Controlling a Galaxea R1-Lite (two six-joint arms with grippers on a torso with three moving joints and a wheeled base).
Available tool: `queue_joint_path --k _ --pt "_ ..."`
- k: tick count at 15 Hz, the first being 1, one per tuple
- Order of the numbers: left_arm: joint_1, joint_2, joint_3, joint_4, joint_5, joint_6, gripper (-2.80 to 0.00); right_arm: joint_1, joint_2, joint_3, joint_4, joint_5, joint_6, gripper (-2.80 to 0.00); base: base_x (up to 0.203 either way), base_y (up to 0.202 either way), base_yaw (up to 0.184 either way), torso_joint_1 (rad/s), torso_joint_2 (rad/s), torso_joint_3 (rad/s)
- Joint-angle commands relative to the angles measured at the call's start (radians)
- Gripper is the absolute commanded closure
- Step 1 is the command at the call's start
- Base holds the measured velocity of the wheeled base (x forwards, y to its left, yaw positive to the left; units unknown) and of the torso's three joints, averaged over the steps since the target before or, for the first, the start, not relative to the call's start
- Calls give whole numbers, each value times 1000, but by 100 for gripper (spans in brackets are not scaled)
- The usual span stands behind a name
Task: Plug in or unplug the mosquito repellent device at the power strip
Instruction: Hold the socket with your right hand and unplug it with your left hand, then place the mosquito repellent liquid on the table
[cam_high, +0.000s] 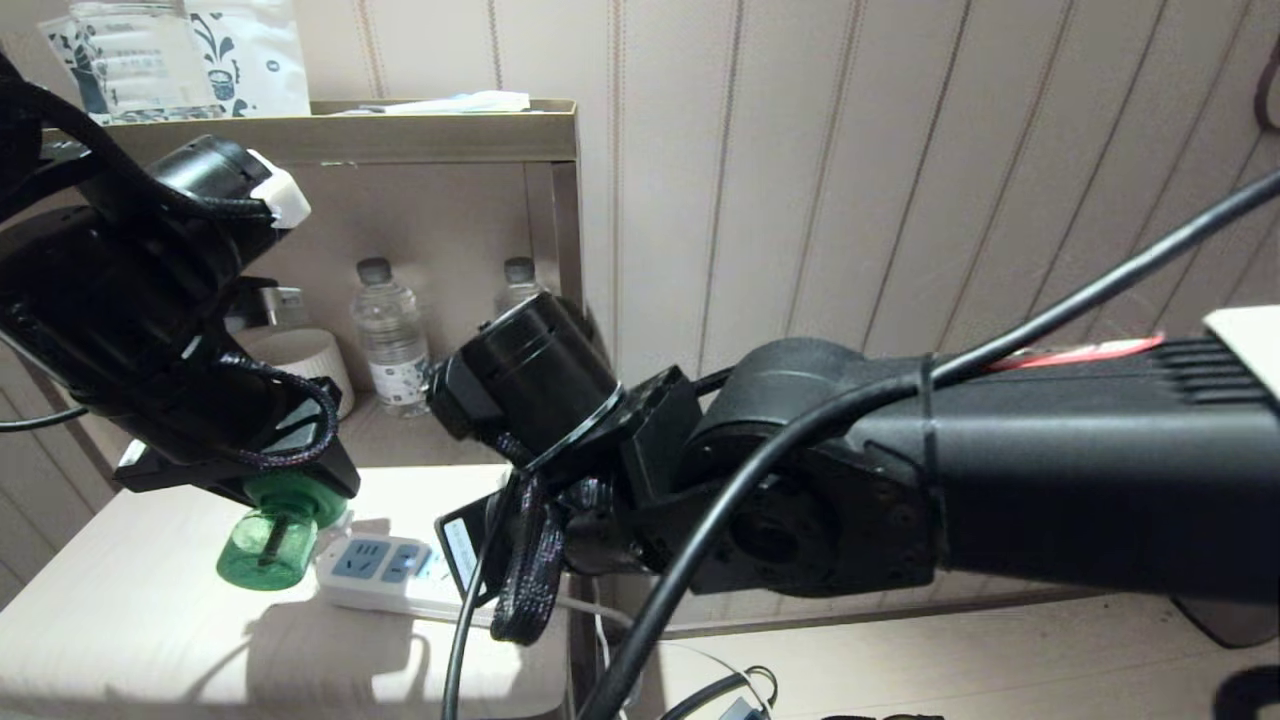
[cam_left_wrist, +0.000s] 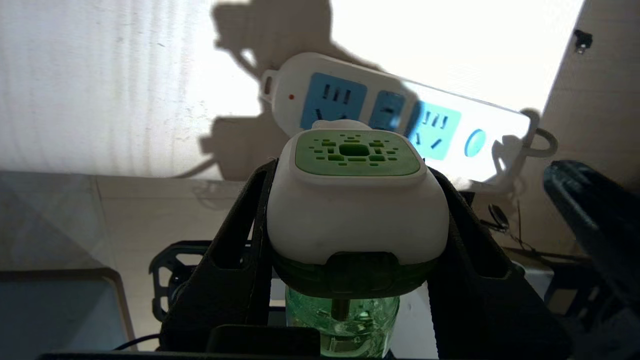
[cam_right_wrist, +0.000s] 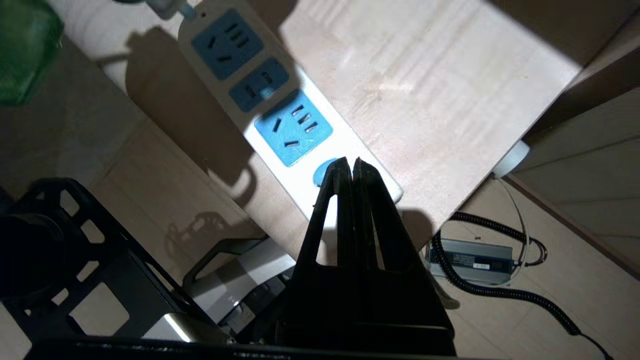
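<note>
The chief risk, as I judge it, is a missed socket — the mosquito repellent device (cam_left_wrist: 357, 200) hangs in the air just beside the end of the power strip (cam_left_wrist: 400, 120), and its plug pins are hidden, so they could meet the strip's face off-centre and push the strip along the desk (cam_high: 140, 620) instead of seating; the strip lies loose near the desk's edge, so a sideways shove could slide it off. The device could also twist in the grasp, since only its white cap is clamped; the green bottle hangs free below. The left gripper (cam_left_wrist: 357, 220) holds that cap between its two black fingers, half-spread around it, the arm reaching in from the left above the desk; the right gripper (cam_right_wrist: 349, 170) has its fingers pressed together, empty, poised over the strip's round switch end — whether it touches I cannot tell.
</note>
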Motion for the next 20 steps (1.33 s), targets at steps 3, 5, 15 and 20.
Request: queue_joint_path --k 3,5,15,20 --pt "0 -26 16 6 1 -7 0 -12 -86 13 2 -14 0 0 0 0 0 0 0 0" --pt "4 -53 61 0 9 -9 0 -14 -173 71 2 -56 -13 0 0 0 0 0 0 0" --pt "29 -148 155 -19 1 -7 0 -210 -870 600 4 -298 -164 0 0 0 0 0 0 0" --pt "31 -170 180 -26 2 -7 0 -432 -1172 867 -1 -430 -207 0 0 0 0 0 0 0"
